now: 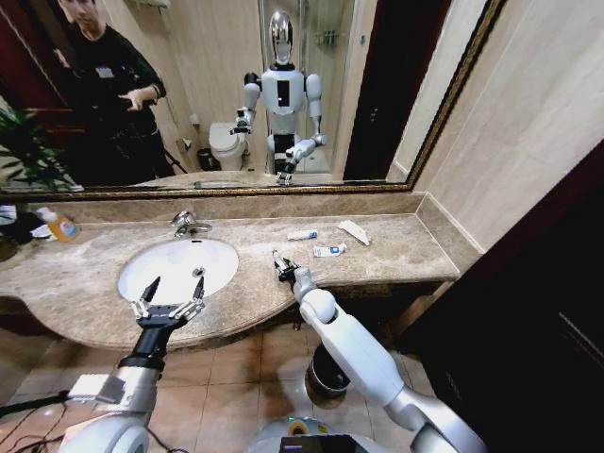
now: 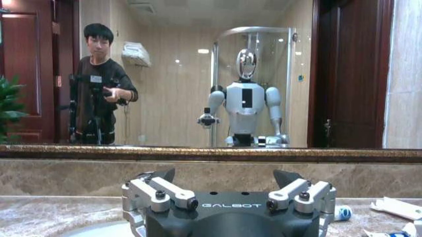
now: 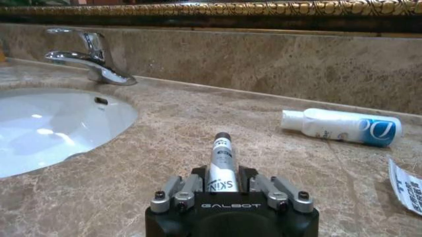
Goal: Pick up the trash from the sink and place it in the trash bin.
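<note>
My right gripper [image 1: 281,267] is closing on a small white tube [image 3: 222,160] with a dark cap, on the marble counter to the right of the sink [image 1: 177,267]. The basin [image 3: 46,123] looks bare. My left gripper [image 1: 170,294] hovers open over the sink's front rim, with nothing between its fingers [image 2: 161,191]. On the counter to the right lie a white-and-blue tube [image 1: 302,234], a white-and-blue packet [image 1: 329,250] and a flat white wrapper [image 1: 354,231]. The trash bin [image 1: 326,373] stands on the floor under the counter edge, partly hidden by my right arm.
A chrome faucet [image 1: 186,224] stands behind the basin. A clear bottle with orange liquid [image 1: 62,227] sits at the counter's far left beside a plant [image 1: 24,146]. A mirror [image 1: 236,94] runs along the back wall. A dark wall closes off the right side.
</note>
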